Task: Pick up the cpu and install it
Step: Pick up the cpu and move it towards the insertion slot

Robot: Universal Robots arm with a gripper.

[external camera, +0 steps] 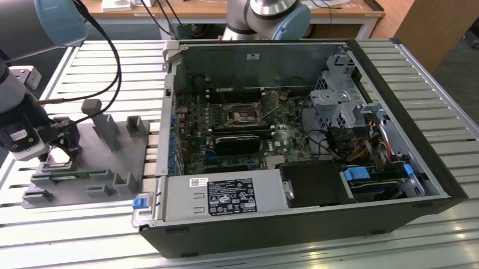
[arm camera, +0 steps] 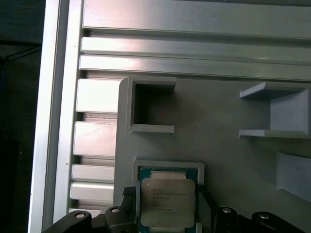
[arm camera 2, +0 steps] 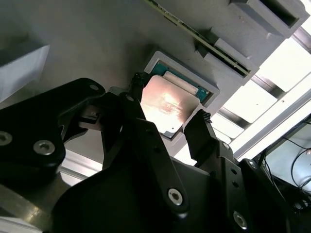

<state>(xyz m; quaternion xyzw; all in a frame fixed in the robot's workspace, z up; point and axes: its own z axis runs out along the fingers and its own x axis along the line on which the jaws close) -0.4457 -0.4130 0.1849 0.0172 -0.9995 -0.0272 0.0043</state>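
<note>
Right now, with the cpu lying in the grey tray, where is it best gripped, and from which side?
I would take the cpu by two opposite side edges, coming straight down from above: it lies flat, metal top up, in a shallow walled pocket of the grey tray, so a sideways approach looks blocked.

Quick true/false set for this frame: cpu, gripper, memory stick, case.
1. The cpu lies in a recess of the grey tray. True.
2. The gripper is inside the computer case. False: it is over the cpu at the tray, to the exterior view's left of the case.
3. A green memory stick lies on the tray. True.
4. The case is closed. False: its side is open and the motherboard shows.
</note>
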